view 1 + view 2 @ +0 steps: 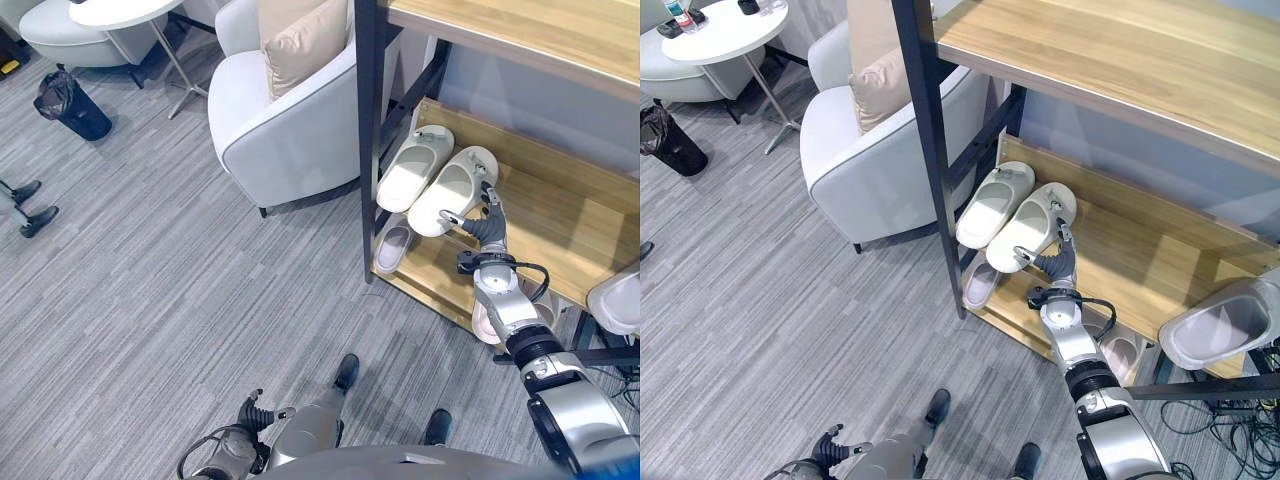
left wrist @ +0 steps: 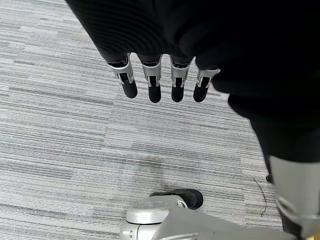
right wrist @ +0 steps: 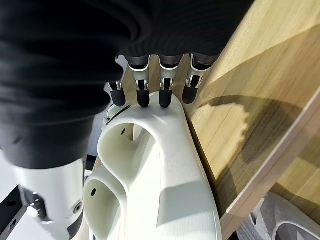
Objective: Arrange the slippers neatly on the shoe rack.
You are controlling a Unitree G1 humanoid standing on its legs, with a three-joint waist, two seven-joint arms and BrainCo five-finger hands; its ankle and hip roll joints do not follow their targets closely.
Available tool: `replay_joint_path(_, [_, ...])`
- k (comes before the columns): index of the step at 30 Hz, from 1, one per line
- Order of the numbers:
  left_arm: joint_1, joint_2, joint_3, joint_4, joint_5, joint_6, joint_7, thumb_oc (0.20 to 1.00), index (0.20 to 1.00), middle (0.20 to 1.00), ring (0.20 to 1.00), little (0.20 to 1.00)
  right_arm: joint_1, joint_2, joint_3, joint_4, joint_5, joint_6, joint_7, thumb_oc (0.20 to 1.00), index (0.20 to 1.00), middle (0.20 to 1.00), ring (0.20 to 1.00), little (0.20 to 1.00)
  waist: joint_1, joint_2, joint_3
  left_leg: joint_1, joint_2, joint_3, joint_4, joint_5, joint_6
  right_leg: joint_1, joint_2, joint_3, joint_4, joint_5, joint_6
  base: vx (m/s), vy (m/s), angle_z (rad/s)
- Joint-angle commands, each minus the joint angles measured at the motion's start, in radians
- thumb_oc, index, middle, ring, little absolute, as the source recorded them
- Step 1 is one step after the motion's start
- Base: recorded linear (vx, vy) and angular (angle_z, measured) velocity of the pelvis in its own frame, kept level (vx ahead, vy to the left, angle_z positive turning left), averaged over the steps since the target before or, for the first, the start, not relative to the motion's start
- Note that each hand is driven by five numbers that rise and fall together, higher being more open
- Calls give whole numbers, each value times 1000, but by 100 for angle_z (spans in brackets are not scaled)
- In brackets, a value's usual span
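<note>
Under the right hand [image 1: 487, 226], whose relaxed fingers [image 3: 144, 95] are touching the slipper [image 1: 452, 190] beside its mate [image 1: 414, 167] on the rack [image 1: 1160, 270], a careless nudge risks skewing the pair.

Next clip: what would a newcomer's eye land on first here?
The right hand reaching into the wooden shoe rack, its fingers on the nearer of two white slippers lying side by side on the middle shelf. After that, the white armchair just left of the rack, and the left hand hanging low over the grey carpet.
</note>
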Motion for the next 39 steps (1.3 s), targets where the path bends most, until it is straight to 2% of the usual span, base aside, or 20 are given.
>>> replay_joint_path(1, [-23,-34,-39,100,5,1,-6,1000,1000,1000,1000,1000,-49,-59,-56,-41,9,-54,-72,1000,1000,1000,1000,1000,22,-5,6,50,-16,-20,5,-144,-7,1,-25,7,30,3,15,0,0,0])
replay_joint_path(6, [-14,-33,-21,104,19,9,5,1000,1000,1000,1000,1000,3,-97,-158,-147,5,-75,-140,1000,1000,1000,1000,1000,8,-1,4,61,-12,-15,5,-151,-6,7,-25,9,34,-4,15,3,-7,-1])
replay_joint_path(11, [1,-37,-8,98,38,7,2,1000,1000,1000,1000,1000,94,-166,-221,-206,-104,-40,-163,1000,1000,1000,1000,1000,-12,1,-1,76,-5,-3,5,-157,-6,11,-22,18,39,-8,15,-2,-24,-5])
replay_joint_path(13, [2,-39,-1,92,45,3,2,1000,1000,1000,1000,1000,128,-204,-243,-200,-188,-4,-187,1000,1000,1000,1000,1000,-24,5,-1,80,-2,5,5,-159,-6,10,-20,25,38,-8,13,-21,-26,-9])
replay_joint_path(17, [5,-46,3,84,54,0,9,1000,1000,1000,1000,1000,175,-224,-279,-222,-267,34,-217,1000,1000,1000,1000,1000,-38,10,1,84,2,14,5,-161,-5,10,-16,35,41,-9,12,-14,-13,-8])
replay_joint_path(20, [9,-50,7,85,51,3,15,1000,1000,1000,1000,1000,214,-198,-325,-260,-221,20,-235,1000,1000,1000,1000,1000,-52,15,-4,92,7,20,5,-165,-3,12,-13,42,40,-13,10,0,-8,-10])
replay_joint_path(23, [10,-50,13,86,49,3,14,1000,1000,1000,1000,1000,240,-197,-341,-288,-236,18,-241,1000,1000,1000,1000,1000,-58,14,-6,94,7,23,5,-167,-4,14,-10,47,38,-14,8,-2,-9,-6])
replay_joint_path(30, [22,-59,18,89,72,5,21,1000,1000,1000,1000,1000,302,-190,-380,-279,-312,63,-290,1000,1000,1000,1000,1000,-78,12,-14,107,9,30,5,-176,-1,13,-9,56,45,-16,8,0,-12,-4])
replay_joint_path(33, [20,-60,24,88,68,7,30,1000,1000,1000,1000,1000,314,-185,-371,-252,-346,110,-303,1000,1000,1000,1000,1000,-82,12,-14,108,8,35,5,-177,-1,12,-9,61,46,-15,7,0,0,0])
replay_joint_path(39, [10,-62,24,89,57,16,36,1000,1000,1000,1000,1000,328,-138,-345,-221,-291,117,-283,1000,1000,1000,1000,1000,-92,9,-12,112,8,41,5,-180,2,11,-9,68,48,-14,7,-1,-3,-2])
